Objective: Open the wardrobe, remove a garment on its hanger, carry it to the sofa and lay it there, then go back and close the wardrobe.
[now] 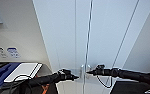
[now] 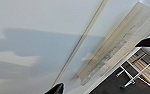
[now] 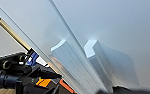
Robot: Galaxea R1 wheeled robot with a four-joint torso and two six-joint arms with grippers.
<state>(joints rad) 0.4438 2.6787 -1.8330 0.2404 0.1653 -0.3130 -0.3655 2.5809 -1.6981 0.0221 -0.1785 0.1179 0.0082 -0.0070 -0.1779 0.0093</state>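
Both pincer tips at the wardrobe handles.

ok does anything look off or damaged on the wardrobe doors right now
Nothing stands out. The wardrobe doors sit shut and flush, and the two white handles stand side by side along the centre seam, intact. The left pincer and right pincer are close to the handles.

Even, bright light washes the tall white wardrobe with plain doors, nearly without glare. In the left wrist view a soft grey shadow crosses its door at centre left. All views are blurred; head-view lines splay toward the edges.
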